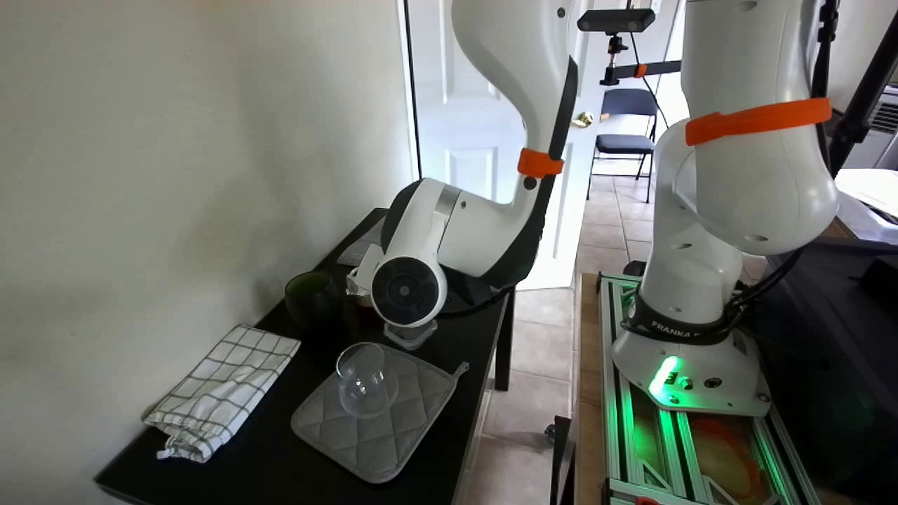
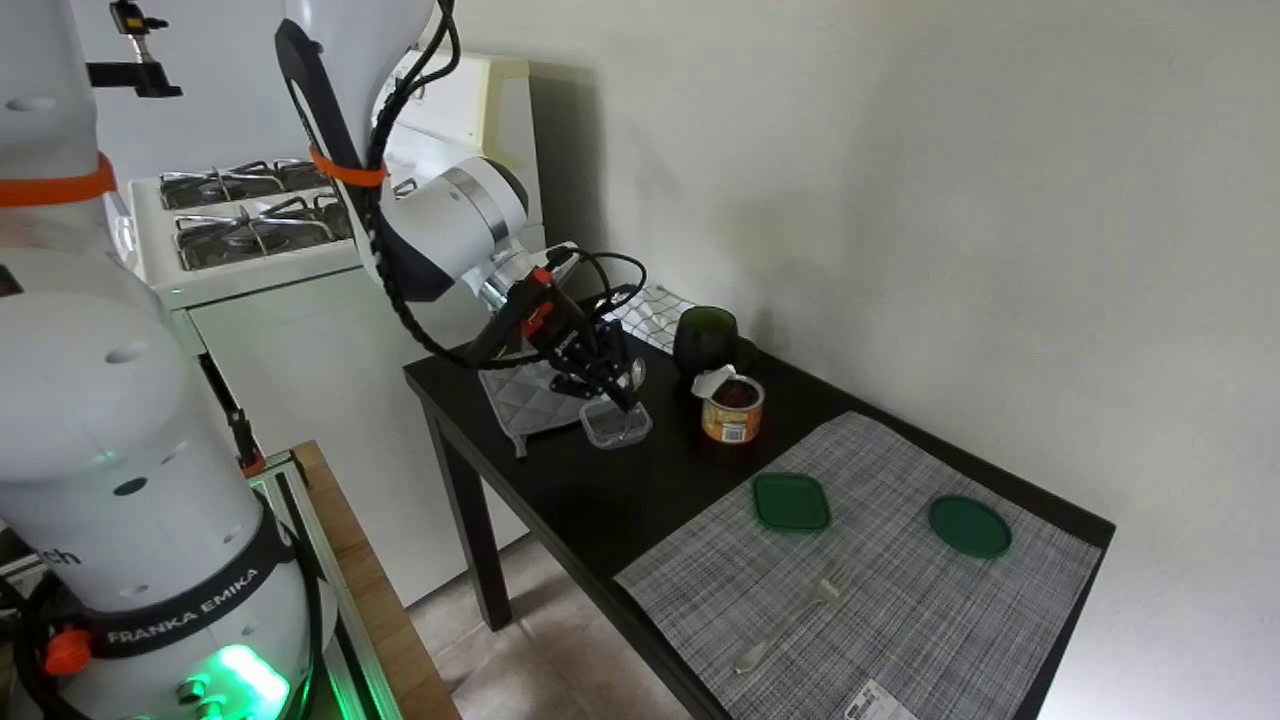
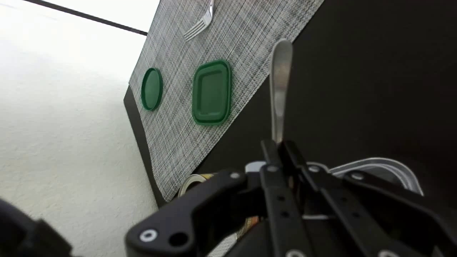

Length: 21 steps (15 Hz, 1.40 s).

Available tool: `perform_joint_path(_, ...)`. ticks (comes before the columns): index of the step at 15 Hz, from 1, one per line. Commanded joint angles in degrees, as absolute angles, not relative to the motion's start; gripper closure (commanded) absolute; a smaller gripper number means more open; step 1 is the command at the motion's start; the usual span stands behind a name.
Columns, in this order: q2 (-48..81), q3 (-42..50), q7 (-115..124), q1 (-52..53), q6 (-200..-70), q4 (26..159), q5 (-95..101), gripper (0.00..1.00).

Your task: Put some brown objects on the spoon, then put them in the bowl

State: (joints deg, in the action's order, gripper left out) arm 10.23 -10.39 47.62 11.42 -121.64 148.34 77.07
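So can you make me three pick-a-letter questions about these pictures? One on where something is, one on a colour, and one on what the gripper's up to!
1. Where is the fork?
A. On the pot holder
B. On the woven placemat
C. On the checked towel

2. What colour are the square lid and round lid?
A. Green
B. Red
C. White

3. How is the gripper?
A. Wide open
B. Shut on nothing
C. Shut on the spoon

1: B, the fork lies on the placemat in the wrist view.
2: A, both look green there.
3: C, its fingers pinch the spoon's handle.
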Motion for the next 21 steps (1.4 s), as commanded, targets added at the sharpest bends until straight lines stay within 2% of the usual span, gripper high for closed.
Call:
perform_joint_path(1,10.3,-11.1,53.2,11.9,-120.1,149.6,78.5,0.98)
perform_joint_path(8,8.9,-10.6,50.4,9.8,-124.2,148.4,72.7,0.98)
perform_joint_path(21,6.5,-6.2,33.3,4.8,-134.2,145.3,50.6,0.98)
